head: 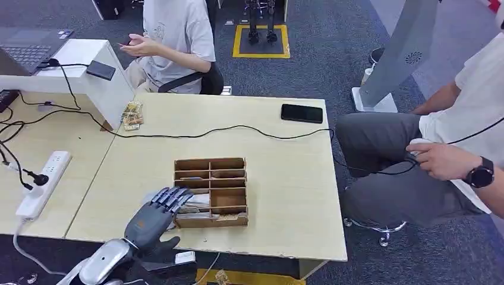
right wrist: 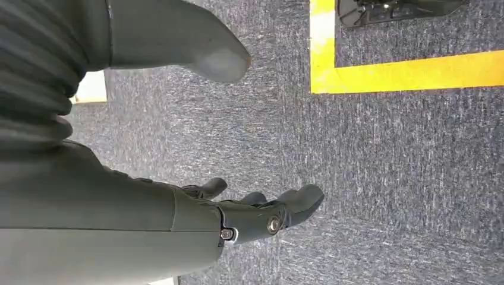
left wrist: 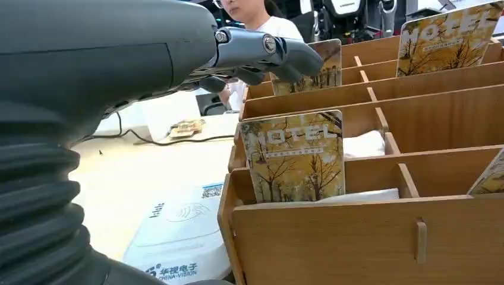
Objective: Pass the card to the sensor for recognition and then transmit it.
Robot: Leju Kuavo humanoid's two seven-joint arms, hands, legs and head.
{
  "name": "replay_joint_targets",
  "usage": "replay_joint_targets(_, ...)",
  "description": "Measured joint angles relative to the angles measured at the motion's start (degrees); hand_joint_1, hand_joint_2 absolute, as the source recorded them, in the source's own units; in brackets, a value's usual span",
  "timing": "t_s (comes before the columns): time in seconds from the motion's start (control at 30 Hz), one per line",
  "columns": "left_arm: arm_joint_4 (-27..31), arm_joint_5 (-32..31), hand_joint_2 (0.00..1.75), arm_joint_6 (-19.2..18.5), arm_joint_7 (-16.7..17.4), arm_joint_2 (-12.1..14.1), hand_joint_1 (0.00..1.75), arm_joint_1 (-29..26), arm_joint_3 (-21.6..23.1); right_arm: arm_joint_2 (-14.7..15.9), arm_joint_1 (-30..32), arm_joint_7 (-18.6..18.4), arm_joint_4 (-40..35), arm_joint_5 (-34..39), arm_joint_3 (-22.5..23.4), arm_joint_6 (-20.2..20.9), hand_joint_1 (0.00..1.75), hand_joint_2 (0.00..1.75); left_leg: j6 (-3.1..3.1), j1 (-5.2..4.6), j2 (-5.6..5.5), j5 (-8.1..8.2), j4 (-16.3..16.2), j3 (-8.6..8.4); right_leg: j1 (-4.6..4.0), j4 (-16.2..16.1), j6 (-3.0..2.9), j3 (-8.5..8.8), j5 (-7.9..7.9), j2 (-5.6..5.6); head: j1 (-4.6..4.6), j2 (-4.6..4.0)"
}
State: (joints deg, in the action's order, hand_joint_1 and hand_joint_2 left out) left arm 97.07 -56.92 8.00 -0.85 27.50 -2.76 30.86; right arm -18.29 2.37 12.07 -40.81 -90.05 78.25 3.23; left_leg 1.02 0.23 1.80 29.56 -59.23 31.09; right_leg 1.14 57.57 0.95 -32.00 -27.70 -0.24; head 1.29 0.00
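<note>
A wooden compartment box (head: 211, 190) stands near the table's front edge. Several "HOTEL" cards stand upright in it: one (left wrist: 300, 157) in a near slot, another (left wrist: 306, 74) further back, a third (left wrist: 449, 38) at the far side. My left hand (head: 156, 215) hovers at the box's left end with its fingers (left wrist: 267, 50) spread over the near slots, holding nothing. Beside the box lies the white flat sensor (left wrist: 178, 237), partly under that hand. My right hand (right wrist: 238, 217) hangs over grey carpet, its fingers loosely apart and empty.
A black cable (head: 196, 133) crosses the table behind the box, and a black phone (head: 302, 113) lies at the far right. A power strip (head: 44, 181) sits on the left table. One person (head: 451, 154) sits at the right, another (head: 175, 41) behind the table.
</note>
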Motion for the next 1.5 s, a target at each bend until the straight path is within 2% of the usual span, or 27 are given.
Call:
replay_joint_targets(0.17, 0.0, -0.3, 1.75, 0.1, 0.1, 0.0, 0.0, -0.3, -0.2, 0.0, 0.0, -0.1, 0.0, 0.0, 0.0, 0.0, 0.0, 1.75, 0.0, 0.0, 0.0, 0.0, 0.0, 0.0, 0.0, 0.0, 0.0, 0.0, 0.0, 0.0, 0.02, 0.0)
replay_joint_targets(0.2, 0.0, -0.3, 1.75, 0.2, 0.1, 0.0, 1.57, -0.3, -0.2, 0.0, 0.0, -0.2, 0.0, 0.0, 0.0, 0.0, 0.0, 1.75, 0.0, 0.0, 0.0, 0.0, 0.0, 0.0, 0.0, 0.0, 0.0, 0.0, 0.0, 0.0, 0.02, 0.0)
replay_joint_targets(0.23, 0.0, -0.4, 1.75, 0.2, 0.1, 0.0, 1.66, -0.4, -0.2, 0.0, 0.0, -0.2, 0.0, 0.0, 0.0, 0.0, 0.0, 1.75, 0.0, 0.0, 0.0, 0.0, 0.0, 0.0, 0.0, 0.0, 0.0, 0.0, 0.0, 0.0, 0.02, 0.0)
replay_joint_targets(0.27, 0.0, -0.4, 1.75, 0.2, 0.1, 0.0, 1.64, -0.4, -0.3, 0.0, 0.0, -0.2, 0.0, 0.0, 0.0, 0.0, 0.0, 1.75, 0.0, 0.0, 0.0, 0.0, 0.0, 0.0, 0.0, 0.0, 0.0, 0.0, 0.0, 0.0, 0.02, 0.0)
replay_joint_targets(0.3, 0.0, 0.0, 1.75, 0.0, 0.0, 0.0, 1.75, -0.4, -0.3, 0.0, 0.0, -0.2, 0.0, 0.0, 0.0, -0.1, 0.0, 1.75, 0.0, 0.0, 0.0, 0.0, 0.0, 0.0, 0.0, 0.0, 0.0, 0.0, 0.0, 0.0, 0.02, 0.0)
replay_joint_targets(0.63, 0.1, 2.5, 1.75, -0.5, -1.0, 1.8, 1.75, -1.3, -2.2, 0.0, 0.0, 1.0, 0.0, 0.0, 0.0, 0.1, 0.0, 1.75, 0.0, 0.01, 0.0, 0.0, 0.0, 0.0, 0.0, 0.0, 0.0, 0.02, 0.0, -0.01, 0.02, 0.0)
replay_joint_targets(0.67, 0.2, 2.6, 1.75, -0.5, -1.1, 1.8, 1.64, -1.3, -2.3, 0.0, 0.0, 1.1, 0.0, 0.0, 0.0, 0.1, 0.0, 1.75, 0.0, 0.01, 0.0, 0.0, 0.0, -0.01, 0.0, 0.0, 0.0, 0.03, 0.0, -0.01, 0.02, 0.0)
replay_joint_targets(0.7, 0.2, 2.9, 1.75, -0.6, -1.2, 1.8, 1.73, -1.4, -2.4, 0.0, 0.0, 1.5, 0.0, 0.0, 0.0, 0.1, 0.0, 1.75, 0.0, 0.01, 0.0, 0.0, 0.0, -0.01, 0.0, 0.0, 0.0, 0.02, 0.0, -0.01, 0.0, 0.0)
replay_joint_targets(0.8, 0.3, 3.7, 1.75, -0.6, -1.7, 1.8, 1.68, -1.8, -2.8, 0.0, -0.1, 1.9, 0.1, 0.0, 0.0, 0.0, 0.0, 1.75, 0.0, 0.01, 0.0, 0.0, 0.0, 0.0, 0.0, 0.0, 0.0, 0.02, 0.0, -0.02, 0.0, 0.0)
replay_joint_targets(0.83, 0.4, 4.0, 1.75, -0.6, -1.8, 1.9, 1.75, -2.0, -3.0, 0.0, -0.1, 1.9, 0.2, 0.0, 0.0, 0.0, 0.0, 1.75, 0.0, 0.01, 0.0, 0.0, 0.0, -0.01, 0.0, 0.0, 0.0, 0.02, 0.0, -0.01, 0.02, 0.0)
replay_joint_targets(1.23, 2.8, 8.3, 1.75, -1.9, -4.1, 4.2, 1.75, -3.6, -7.7, 0.0, -0.1, 1.6, 0.8, 0.0, 0.5, -0.6, 0.0, 1.75, 0.0, 0.03, -0.03, 0.0, 0.0, 0.0, -0.01, 0.0, -0.01, 0.03, -0.01, -0.05, 0.02, 0.0)
replay_joint_targets(1.3, 3.0, 8.4, 1.75, -1.9, -4.2, 4.2, 1.64, -3.8, -8.0, 0.0, -0.1, 1.6, 0.9, 0.0, 0.5, -0.7, 0.0, 1.75, 0.0, 0.03, -0.03, 0.0, 0.0, 0.0, -0.01, 0.0, -0.01, 0.03, -0.01, -0.05, 0.02, 0.0)
replay_joint_targets(1.4, 3.1, 8.4, 1.75, -1.9, -4.2, 4.2, 1.62, -3.8, -8.2, 0.0, -0.1, 1.6, 1.0, 0.0, 0.5, -0.8, 0.0, 1.75, 0.0, 0.02, -0.04, 0.0, 0.0, 0.0, 0.01, 0.0, -0.01, 0.03, -0.01, -0.05, 0.02, 0.0)
replay_joint_targets(1.43, 3.2, 8.4, 1.75, -1.9, -4.2, 4.2, 0.31, -3.9, -8.2, 0.0, -0.1, 1.6, 1.0, 0.0, 0.5, -0.8, 0.0, 1.75, 0.0, 0.02, -0.03, 0.0, 0.0, 0.0, 0.01, 0.0, -0.01, 0.03, -0.01, -0.05, 0.0, 0.0)
replay_joint_targets(1.47, 3.2, 8.4, 1.75, -1.9, -4.2, 4.2, 0.0, -4.0, -8.2, 0.0, -0.1, 1.6, 1.0, 0.0, 0.5, -0.8, 0.0, 1.75, 0.0, 0.02, -0.03, 0.0, 0.0, 0.0, 0.0, 0.0, -0.01, 0.03, -0.01, -0.05, 0.02, 0.0)
replay_joint_targets(1.5, 3.3, 8.4, 1.75, -1.9, -4.2, 4.2, 0.0, -4.1, -8.2, 0.0, -0.1, 1.6, 1.0, 0.0, 0.5, -0.8, 0.0, 1.75, 0.0, 0.02, -0.03, 0.0, 0.0, 0.0, 0.0, 0.0, -0.01, 0.03, -0.01, -0.05, 0.02, 0.0)
